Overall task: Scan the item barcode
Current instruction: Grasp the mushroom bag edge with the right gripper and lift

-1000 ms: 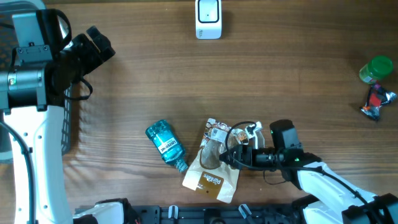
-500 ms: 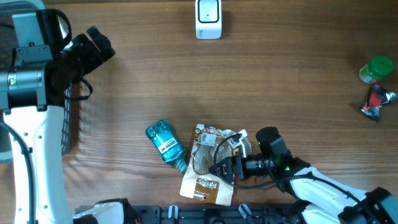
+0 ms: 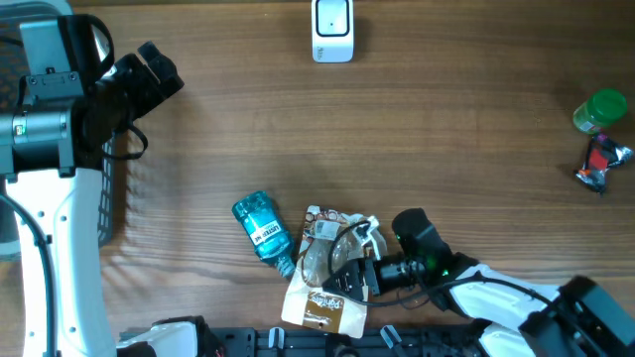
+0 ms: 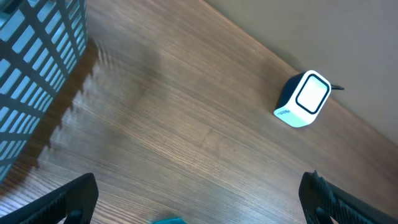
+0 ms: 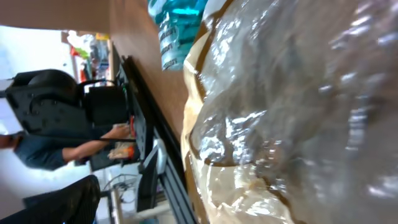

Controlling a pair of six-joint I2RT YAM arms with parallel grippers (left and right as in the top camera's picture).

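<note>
Your right pincer (image 3: 349,276) stands wide open against the snack bag (image 3: 316,302) at six o'clock; your left pincer (image 4: 199,190) is open too.

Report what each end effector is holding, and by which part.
Nothing is gripped. The left end effector hangs open and empty; the right end effector is open over the middle of the snack bag.

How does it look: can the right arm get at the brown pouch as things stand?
Probably yes. The right gripper is open and sits right over the brown pouch, which fills its wrist view. The blue bottle lies beside the pouch, not between them.
</note>
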